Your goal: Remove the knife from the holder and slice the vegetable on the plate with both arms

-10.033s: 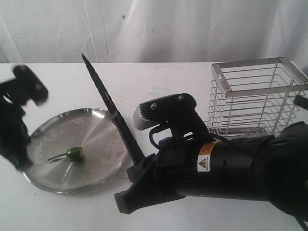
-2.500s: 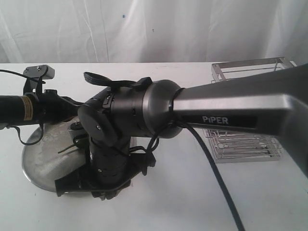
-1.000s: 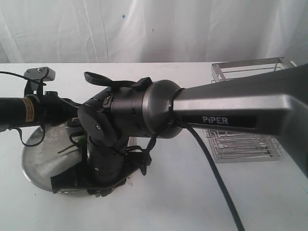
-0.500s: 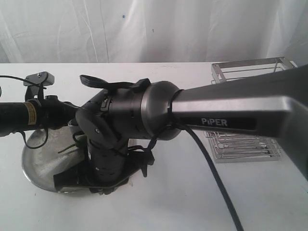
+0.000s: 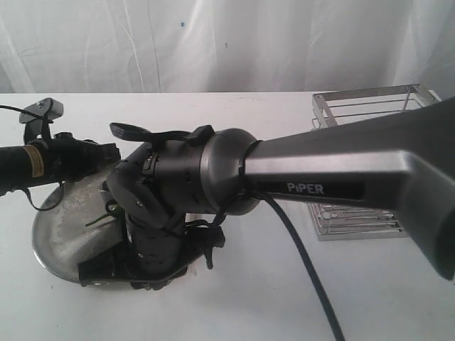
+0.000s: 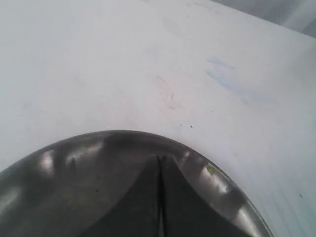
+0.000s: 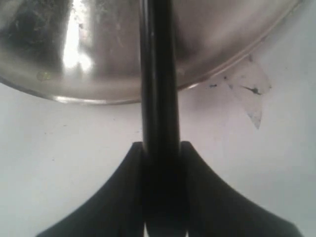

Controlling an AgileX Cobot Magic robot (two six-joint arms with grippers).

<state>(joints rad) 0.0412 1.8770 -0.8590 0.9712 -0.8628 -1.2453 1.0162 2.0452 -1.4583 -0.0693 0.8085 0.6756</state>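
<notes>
"What changed?"
"The left gripper, pinched shut on nothing, has pulled back over the plate. The right gripper holds the knife across the plate's edge."
"The chili?"
"Partly hidden, maybe cut."

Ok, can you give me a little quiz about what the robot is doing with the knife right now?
1. True or false: the right end effector is shut on the knife.
2. In the left wrist view, the fingers of the left end effector are: A) wide apart, B) pressed together, C) out of sight.
3. In the exterior view, which one stands on the right side, the holder or the plate?

Key: 1 true. 2 B. 3 the holder.
</notes>
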